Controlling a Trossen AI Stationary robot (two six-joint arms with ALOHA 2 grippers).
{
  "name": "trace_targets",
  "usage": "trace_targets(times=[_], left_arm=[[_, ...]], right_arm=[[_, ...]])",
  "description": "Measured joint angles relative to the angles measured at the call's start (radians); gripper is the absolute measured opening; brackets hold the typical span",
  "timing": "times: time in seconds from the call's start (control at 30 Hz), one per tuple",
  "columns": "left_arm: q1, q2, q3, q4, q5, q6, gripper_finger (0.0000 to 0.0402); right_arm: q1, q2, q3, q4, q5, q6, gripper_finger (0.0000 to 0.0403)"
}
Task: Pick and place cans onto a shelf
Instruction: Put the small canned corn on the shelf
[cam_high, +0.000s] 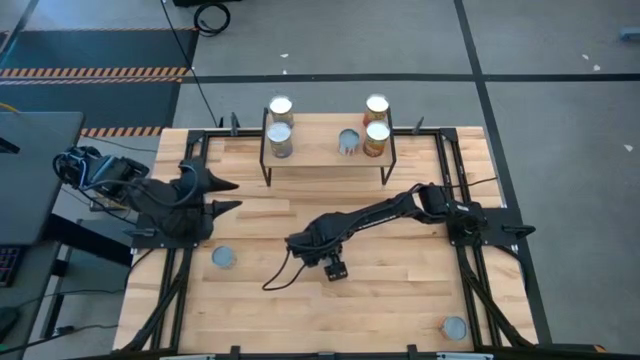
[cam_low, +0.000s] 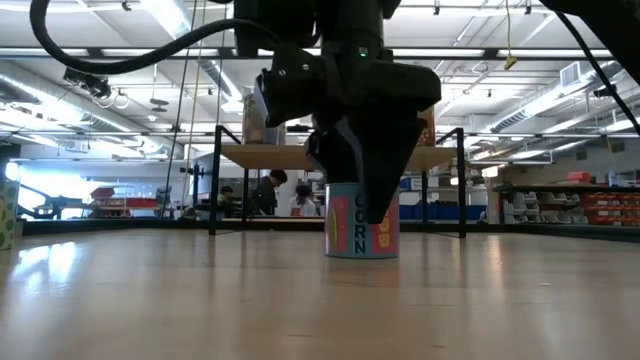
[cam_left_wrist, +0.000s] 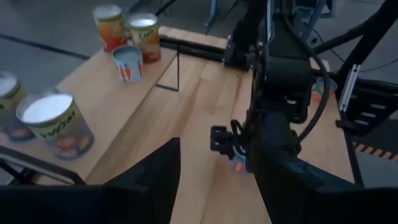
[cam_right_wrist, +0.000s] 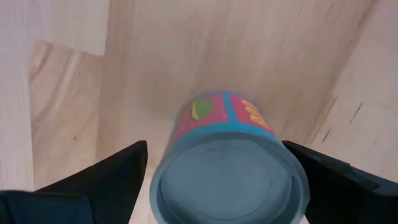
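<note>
A can with a pink and blue "CORN" label (cam_low: 362, 225) stands upright on the tabletop near its middle. Its bluish top shows in the right wrist view (cam_right_wrist: 230, 180). My right gripper (cam_right_wrist: 213, 148) is open and comes down over it, one finger on each side of the can's upper wall. In the high view my right gripper (cam_high: 300, 244) hides the can. The shelf (cam_high: 320, 155) stands at the far middle with several cans (cam_high: 280, 138) on its boards. My left gripper (cam_high: 232, 196) is open and empty at the table's left.
Two more cans stand on the table, one near the left (cam_high: 224, 258) and one at the near right corner (cam_high: 455, 327). The shelf's black legs (cam_low: 215, 180) rise behind the corn can. People sit in the room beyond the table (cam_low: 268, 192).
</note>
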Motion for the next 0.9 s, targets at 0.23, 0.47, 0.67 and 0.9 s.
trace_targets(times=[0.23, 0.47, 0.67, 0.9], left_arm=[[0.016, 0.0, 0.0, 0.096, -0.018, 0.088, 0.0199], [0.063, 0.0, 0.0, 0.128, -0.024, 0.096, 0.0199], [0.18, 0.002, 0.0, 0.127, -0.003, 0.096, 0.0199], [0.363, 0.0, 0.0, 0.152, 0.103, 0.151, 0.0199]], right_arm=[[-0.006, -0.008, 0.0, -0.075, 0.004, 0.016, 0.0308], [-0.023, -0.105, 0.128, -0.409, 0.087, 0.042, 0.0285], [-0.091, -0.228, 0.314, -0.386, 0.203, 0.066, 0.0285], [-0.308, -0.314, 0.388, -0.288, 0.344, -0.01, 0.0285]])
